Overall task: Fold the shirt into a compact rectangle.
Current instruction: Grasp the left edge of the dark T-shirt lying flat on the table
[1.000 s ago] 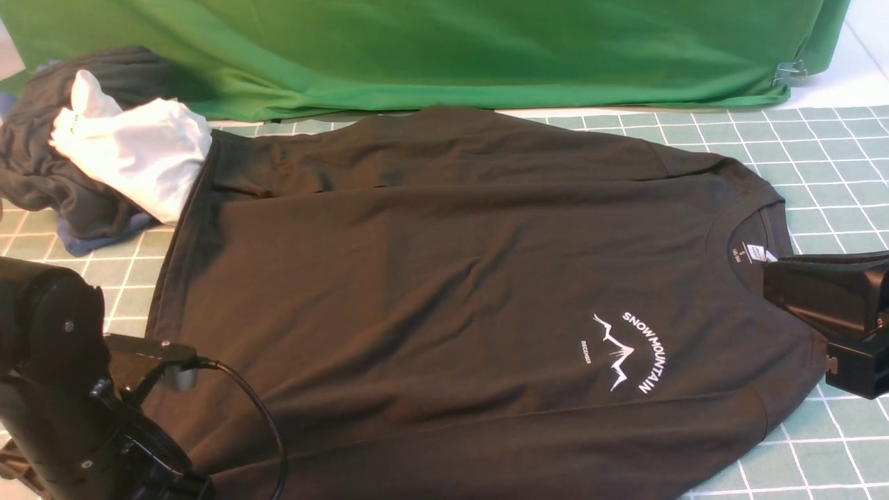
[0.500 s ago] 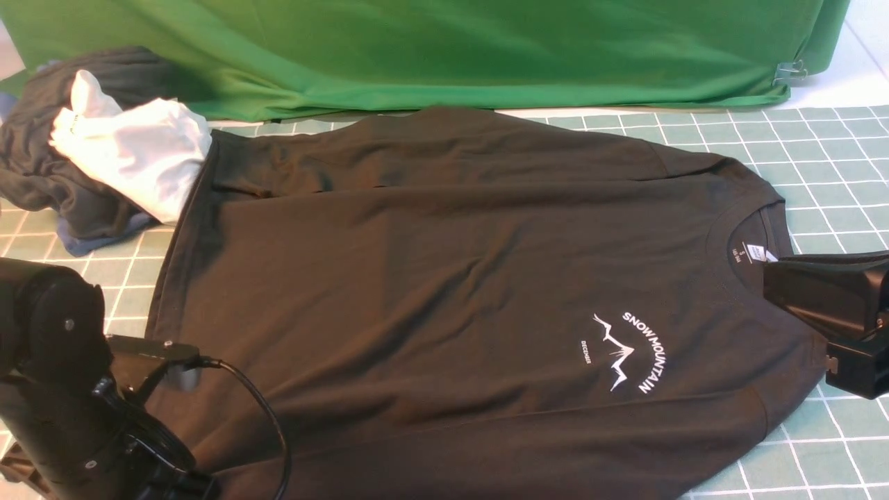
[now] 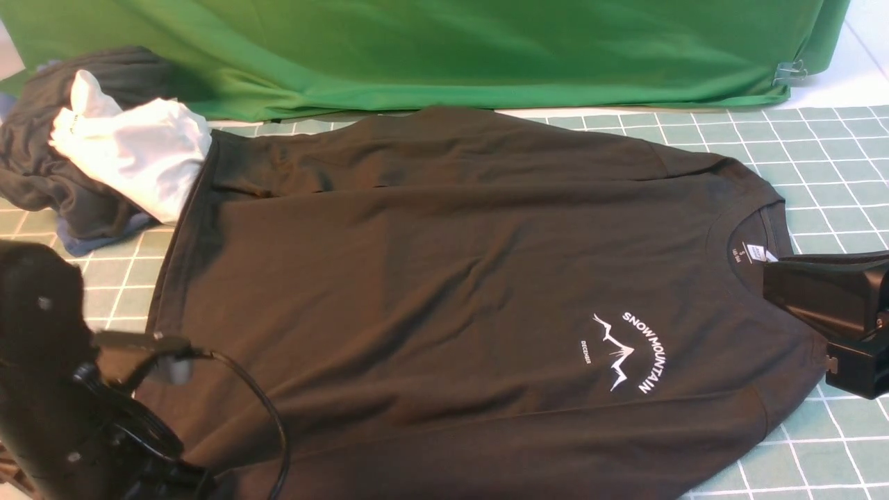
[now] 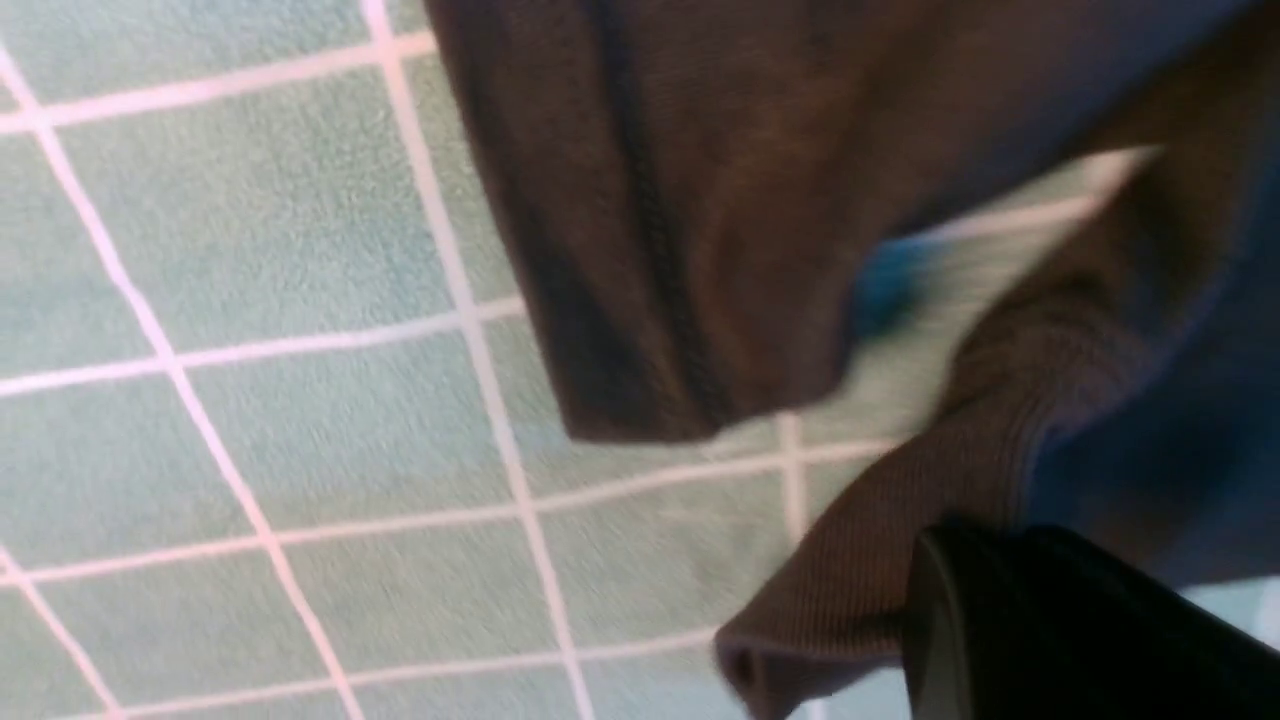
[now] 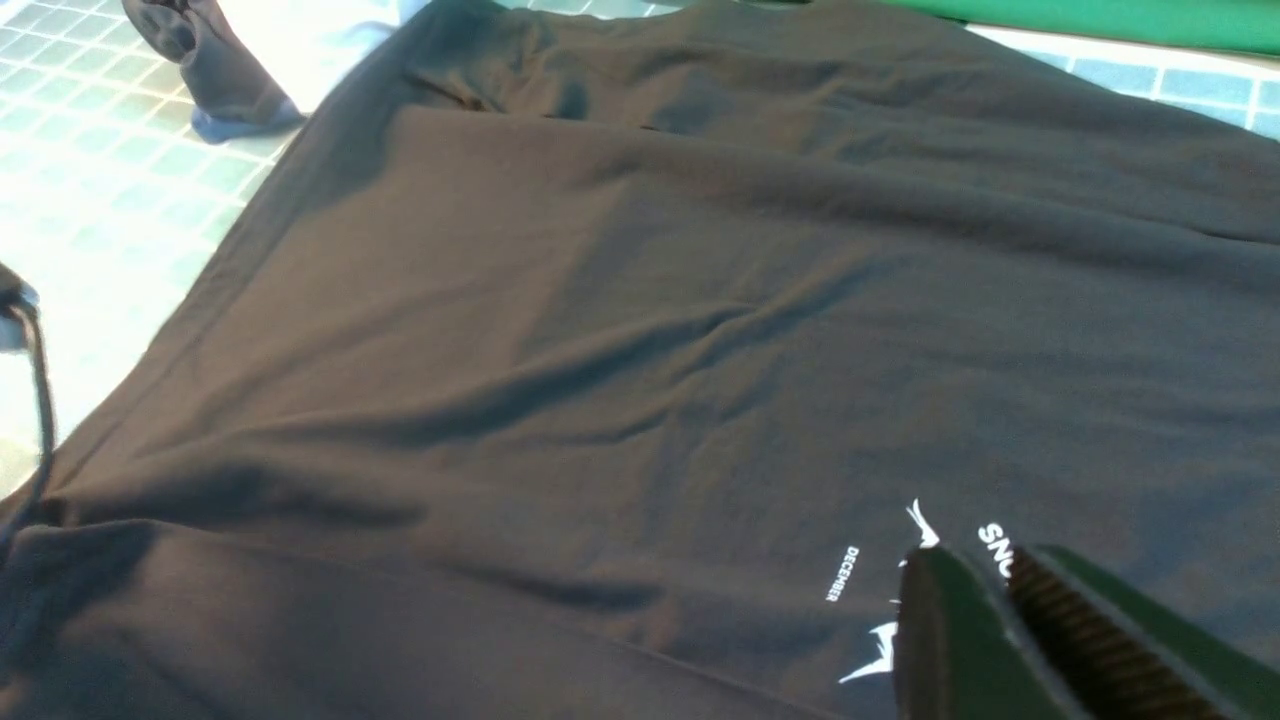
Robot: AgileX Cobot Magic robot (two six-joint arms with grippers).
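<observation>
One fold apparently starting: left jaws clench the shirt (image 3: 444,278) edge; right jaws closed by the collar (image 3: 744,226), hold unclear. Next likely calls for a fresh left grip.

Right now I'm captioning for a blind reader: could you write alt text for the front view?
A black-brown cotton T-shirt with a white mountain print lies spread out on a pale green gridded mat, collar to the right. The right tool sits beside the collar; a crumpled white garment lies at far left.
</observation>
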